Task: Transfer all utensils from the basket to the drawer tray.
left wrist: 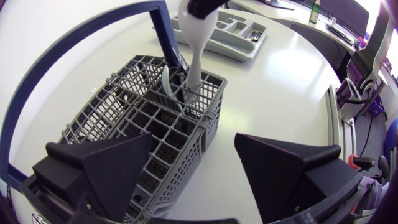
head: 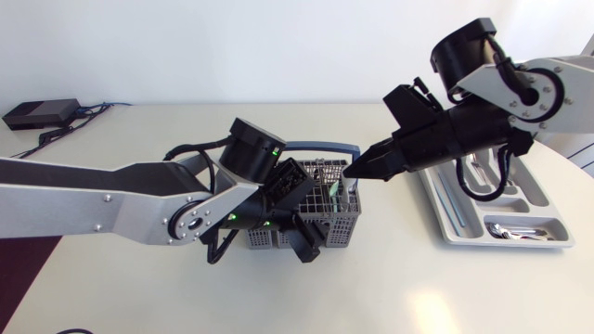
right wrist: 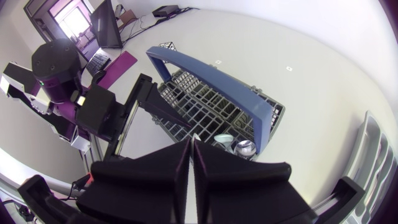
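The job is partly done. The tray (head: 455, 232), at the right of the table, already holds cutlery (head: 508, 231) in its near compartment, and more lies in the longer slots farther back. How many pieces are there is hard to tell.

The basket (head: 343, 227) sits mid-table and is not yet emptied. The right claw (head: 357, 171) hangs over its far right corner with the fingers pressed together on nothing. The left wrist view shows a pale utensil standing by itself in a corner compartment, so its lower end is still inside. Beside it in the same corner stands a green utensil (left wrist: 166, 81). The right wrist view shows two rounded ends (right wrist: 245, 147) there, one metal and one pale green, just under the blue handle (right wrist: 205, 78). So at least two or three pieces are left to move. The other compartments that show look empty, though the arms hide some of them.

The left claw (left wrist: 194, 146) is at the basket's near side with its fingers spread wide — one over the grid, the other out over bare table — gripping nothing. It may be there to steady the basket.

The right claw is passing over the basket, and the pale utensil is still to be lifted out — the carry to the tray comes after that, then the rest of the corner.
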